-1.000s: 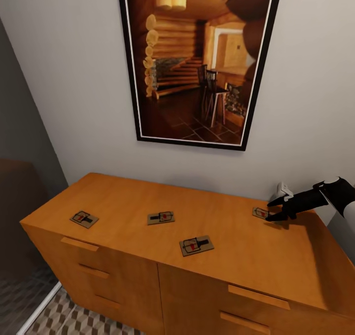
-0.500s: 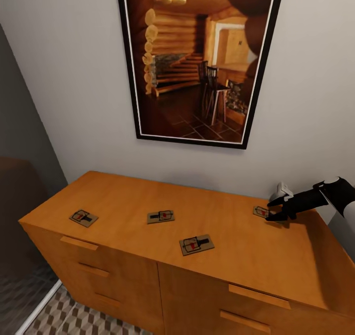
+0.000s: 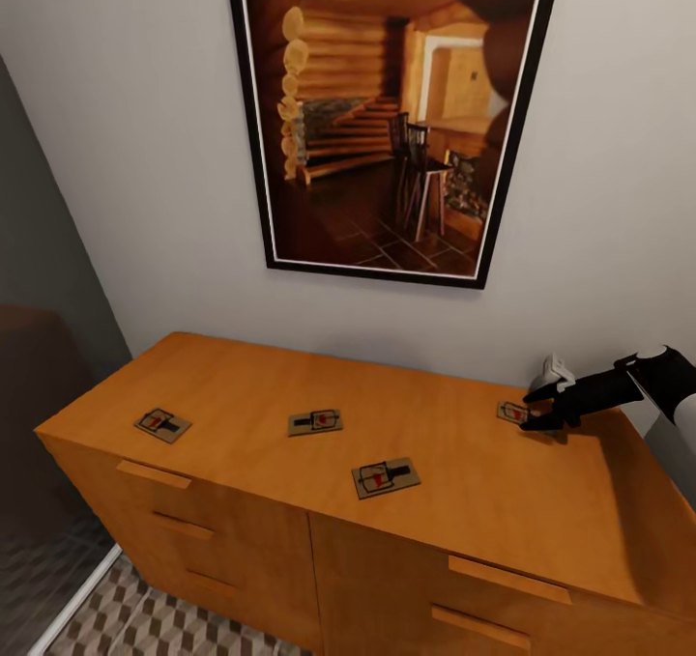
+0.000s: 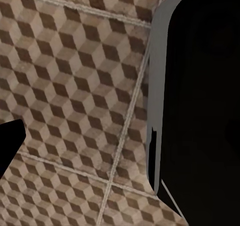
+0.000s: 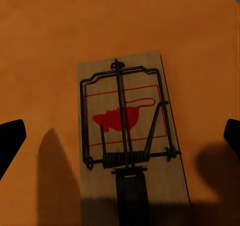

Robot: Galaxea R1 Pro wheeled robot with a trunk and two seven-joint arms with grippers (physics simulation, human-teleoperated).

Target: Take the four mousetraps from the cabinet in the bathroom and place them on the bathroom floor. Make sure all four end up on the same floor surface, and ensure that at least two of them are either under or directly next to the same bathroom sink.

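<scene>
Four mousetraps lie flat on top of the orange-brown cabinet [image 3: 242, 385]: one near the left end [image 3: 162, 424], one in the middle [image 3: 315, 422], one nearer the front [image 3: 385, 477], one at the far right [image 3: 510, 412]. My right gripper [image 3: 530, 413] is open and low over that rightmost trap. In the right wrist view the trap [image 5: 127, 131] lies between the spread fingertips, with the gripper [image 5: 121, 138] open around it and not touching it. The left gripper's one visible fingertip [image 4: 10, 143] hangs over the cube-patterned bathroom floor [image 4: 75, 86], held wide.
A large framed picture [image 3: 387, 115] hangs on the wall behind the cabinet. Drawer fronts with bar handles [image 3: 155, 475] face me. A strip of patterned floor [image 3: 145, 617] shows at the cabinet's foot. A dark bulky shape [image 4: 200, 106] stands beside the left gripper.
The head camera has shifted slightly, so the whole picture sits a little differently. The right gripper stays over the rightmost trap, and no trap has moved.
</scene>
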